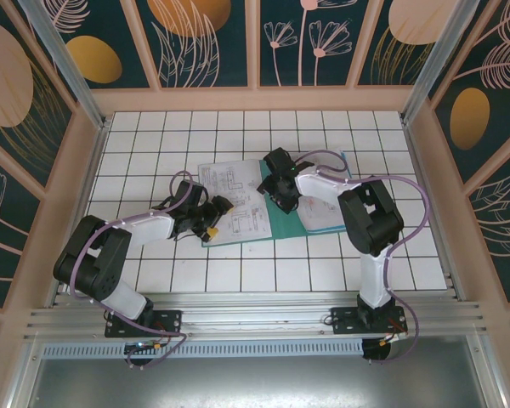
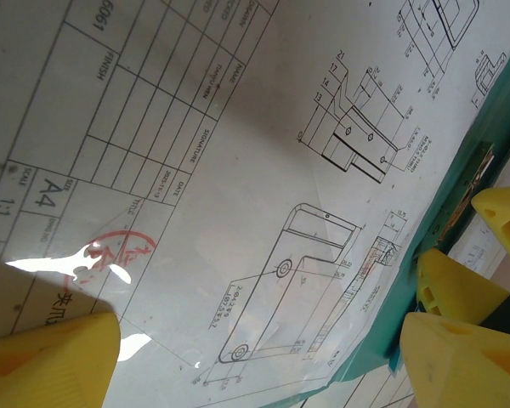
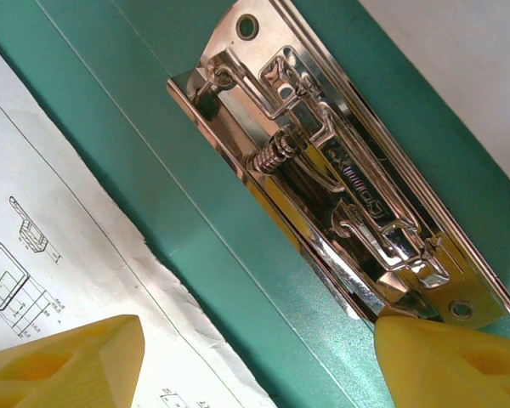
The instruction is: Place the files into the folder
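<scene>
- The folder point(image 1: 280, 223) is laid open on the tiled counter point(image 1: 153, 136), with the files point(image 1: 229, 197) spread over its left half
- The left gripper point(image 1: 211, 226) is held over the folder's near left corner, jaws released
- The right gripper point(image 1: 280, 197) is poised above the folder's metal clip point(image 3: 340, 170), jaws released

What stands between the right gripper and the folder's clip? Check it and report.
Nothing visible does. The right gripper is open right over the metal clip, which lies bare on the folder. The nearest file lies beside it on the teal cover, its edge short of the clip.
</scene>
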